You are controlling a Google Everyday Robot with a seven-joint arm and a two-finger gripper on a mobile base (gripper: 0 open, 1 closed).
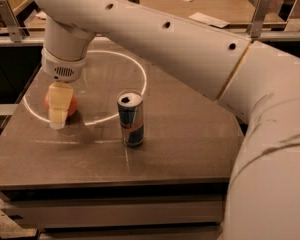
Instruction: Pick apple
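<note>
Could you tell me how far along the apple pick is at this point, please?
Looks done: the approach. The gripper is down at the apple, near the left edge of the table. In hand: the grasp itself, though I cannot tell whether it has closed on the apple. Left: the lift, since the apple appears to rest on the table. The blue-and-silver can stands apart, untouched.
</note>
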